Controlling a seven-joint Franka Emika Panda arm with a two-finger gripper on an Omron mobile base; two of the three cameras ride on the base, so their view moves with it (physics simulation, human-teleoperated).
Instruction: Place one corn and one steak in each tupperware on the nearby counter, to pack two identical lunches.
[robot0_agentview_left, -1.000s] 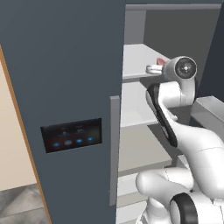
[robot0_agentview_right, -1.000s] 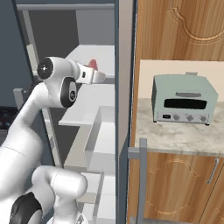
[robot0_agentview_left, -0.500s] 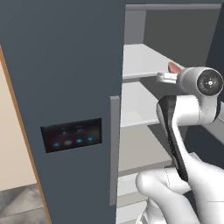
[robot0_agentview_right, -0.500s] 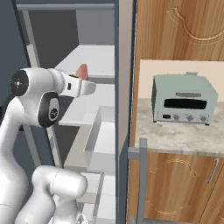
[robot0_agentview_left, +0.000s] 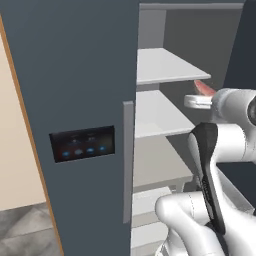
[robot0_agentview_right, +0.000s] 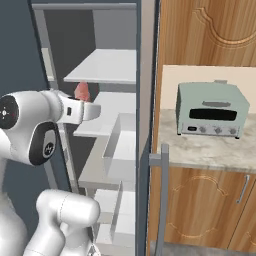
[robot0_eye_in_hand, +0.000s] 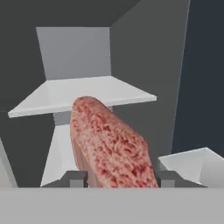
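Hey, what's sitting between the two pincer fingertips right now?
The steak: in the hand view the pincer is closed on its lower end, held before the fridge shelves.

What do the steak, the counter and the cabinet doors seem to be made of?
Steak: raw meat, red-pink with pale marbling, matte. Counter: probably stone, beige and mottled, smooth. Cabinet doors: wood by their brown grain, satin, with thin metal-looking handles.

The steak (robot0_eye_in_hand: 111, 142) is cut off at its lower end in the hand view, so the fingers (robot0_eye_in_hand: 75, 178) barely show. From the base views only its tip pokes past the arm (robot0_agentview_left: 225, 125). The counter (robot0_agentview_right: 210, 147) runs off the right edge.
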